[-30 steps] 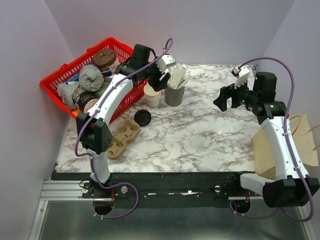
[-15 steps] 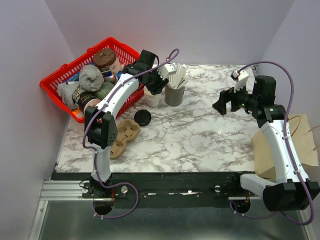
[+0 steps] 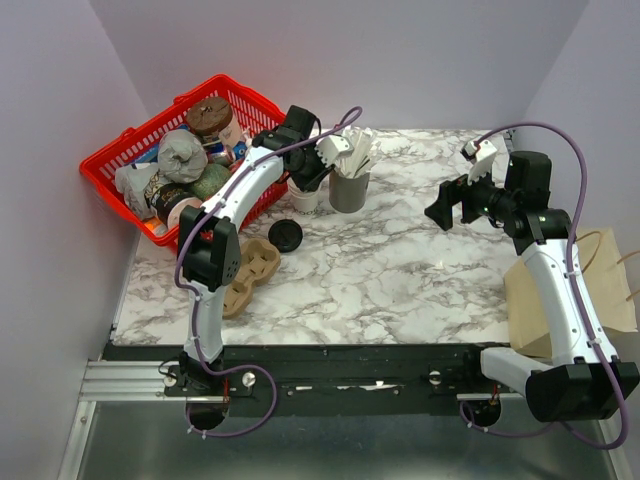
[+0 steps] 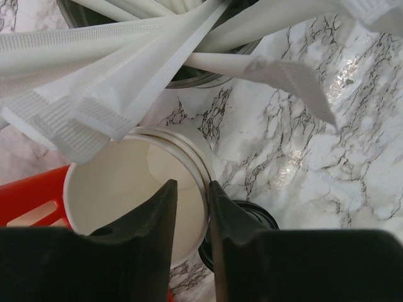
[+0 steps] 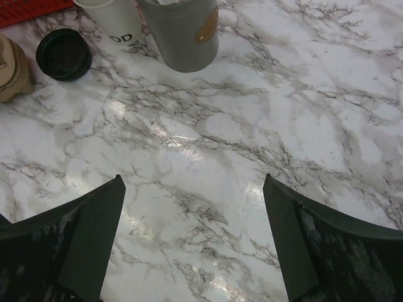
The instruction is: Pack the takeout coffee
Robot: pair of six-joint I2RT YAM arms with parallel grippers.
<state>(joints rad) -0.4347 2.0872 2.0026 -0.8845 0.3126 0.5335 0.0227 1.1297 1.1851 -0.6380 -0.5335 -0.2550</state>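
Cream paper is what my left gripper (image 4: pixel 192 189) has between its fingers. One finger reaches down inside the open cream paper cup (image 4: pixel 113 182) and the other sits outside its rolled rim, so the thin wall stands in the narrow slot between them. I cannot tell whether they are clamped on it or just bracketing it.

A rim pinch makes sense here. A second rim shows just under the first, so this looks like the top cup of a nested stack, and only its lip is free to take. The cup stands just left of the grey cup (image 3: pixel 349 192) of white wrapped sticks (image 4: pixel 126 56), whose ends fan out over its mouth.

There is no finished takeout coffee that I can see. The cup is bare, and the round black plastic lid (image 5: pixel 63 55) lies flat on the marble table (image 5: pixel 252 126), to the left of the grey cup and nearer the arm bases. Further out that way is the brown moulded cardboard cup carrier (image 3: pixel 250 272), and left of the stack is the red plastic basket (image 3: pixel 95 152).

My right gripper (image 5: pixel 192 182) hangs well to the right of the grey cup, jaws wide apart and holding nothing. It seems parked clear of the work, on the side of the brown paper bag (image 3: pixel 590 290).
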